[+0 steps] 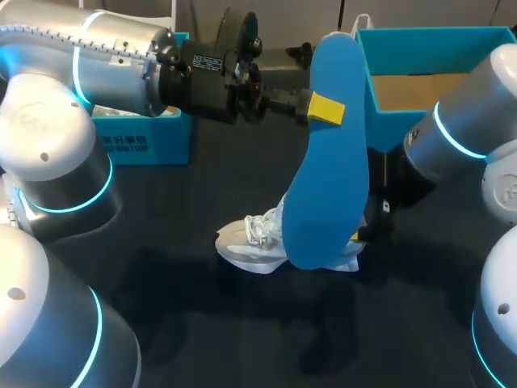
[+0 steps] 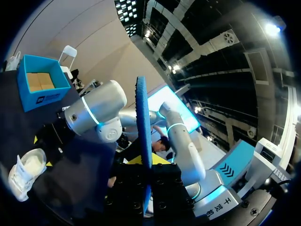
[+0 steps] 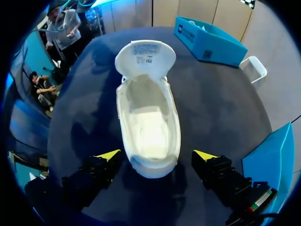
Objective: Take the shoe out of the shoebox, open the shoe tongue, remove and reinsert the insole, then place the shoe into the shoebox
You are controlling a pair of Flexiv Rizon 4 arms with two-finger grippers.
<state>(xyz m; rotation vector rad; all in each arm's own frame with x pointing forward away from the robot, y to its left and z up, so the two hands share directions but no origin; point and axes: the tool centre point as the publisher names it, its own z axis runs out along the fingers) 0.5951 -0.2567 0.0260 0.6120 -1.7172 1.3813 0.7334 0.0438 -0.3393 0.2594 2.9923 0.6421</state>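
The insole, held upright and high, crossed in front of the shoe in the head view. Seen from the right wrist, the shoe's mouth lay unblocked. The right gripper held its jaws wide, a gap on each side of the heel. Bare worktop lay open nearer the robot.

Dead centre of the frame, the blue insole stands on edge, a thin upright strip rising out of the left claw, whose black jaws press it from both sides. Beyond it, toward the middle of the frame, the silver right arm with its glowing ring leans over the dark table. The white shoe lies on that table out by the rim of the frame, well apart from the insole. Farther back sits the open blue shoebox, brown cardboard showing inside.
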